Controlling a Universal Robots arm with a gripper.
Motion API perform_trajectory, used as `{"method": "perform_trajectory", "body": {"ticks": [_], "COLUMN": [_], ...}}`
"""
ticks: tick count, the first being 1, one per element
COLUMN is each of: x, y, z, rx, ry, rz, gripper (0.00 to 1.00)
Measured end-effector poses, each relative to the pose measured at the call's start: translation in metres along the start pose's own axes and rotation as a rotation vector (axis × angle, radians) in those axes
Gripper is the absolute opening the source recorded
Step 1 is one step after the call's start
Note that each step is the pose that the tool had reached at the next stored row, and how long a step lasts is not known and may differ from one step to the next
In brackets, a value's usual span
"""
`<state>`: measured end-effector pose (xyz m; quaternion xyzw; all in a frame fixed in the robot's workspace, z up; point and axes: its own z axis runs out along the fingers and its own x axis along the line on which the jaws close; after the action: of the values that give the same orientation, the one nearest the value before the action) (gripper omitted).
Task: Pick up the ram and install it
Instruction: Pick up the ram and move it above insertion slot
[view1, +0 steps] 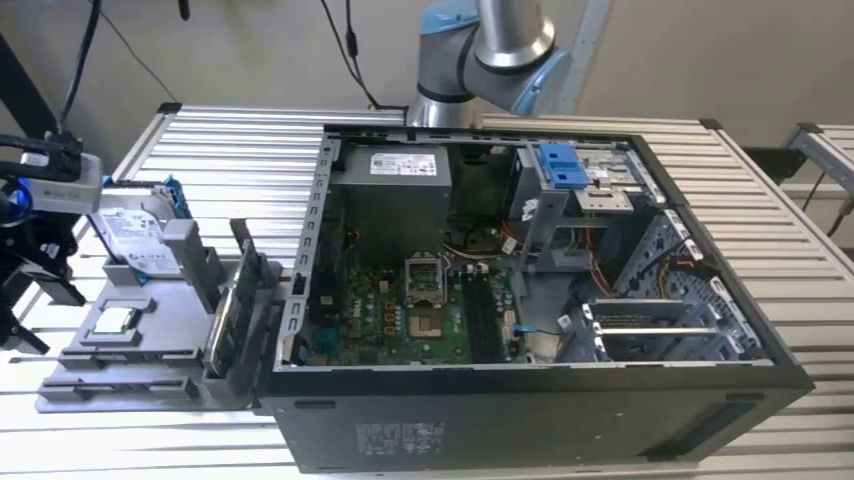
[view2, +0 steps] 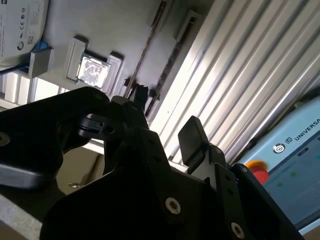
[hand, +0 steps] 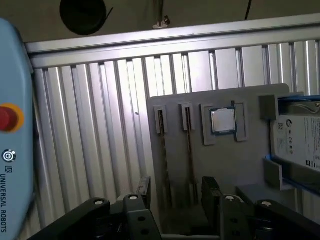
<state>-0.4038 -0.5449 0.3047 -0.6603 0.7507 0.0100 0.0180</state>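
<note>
Closest to the lens in the first wrist view, the gripper (hand: 177, 192) hangs over the grey holder plate (hand: 230, 165). Its jaws stand part open with nothing between them.

Just past the fingertips lies the ram (hand: 163, 157), a thin dark stick set on edge in a slot of the plate. A second stick (hand: 190, 157) of the same kind sits in its own slot just beside it. That pairing looks like the main hazard. Both sticks seem to fall inside the spread of the jaws, so a closing could catch the two together, or a fingertip could come down on the neighbour's edge and lever it over. A stick this thin, gripped off-centre or pulled at a slant, could also bind in its slot and drag the plate across the ribbed worktop (hand: 100, 125).

Further along the plate are a processor chip (hand: 222, 121) and a hard drive (hand: 299, 142), near enough for a sideways drift to knock them.

Farthest off, in the exterior view, the open computer case (view1: 534, 410) holds the green board (view1: 387, 325) with its memory slots (view1: 477, 318) set low between walls and cables. A tilted or reversed stick would likely fail to seat there, and forcing it could damage the board.
</note>
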Motion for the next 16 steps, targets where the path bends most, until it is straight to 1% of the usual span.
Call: {"method": "perform_trajectory", "body": {"ticks": [13, 16], "x": [0.0009, 0.0011], "y": [0.0003, 0.0004], "z": [0.0228, 0.0271], "rx": [-0.0002, -0.0005], "ry": [0.0, 0.0], "rz": [0.0, -0.008], "gripper": [0.54, 0.54]}}
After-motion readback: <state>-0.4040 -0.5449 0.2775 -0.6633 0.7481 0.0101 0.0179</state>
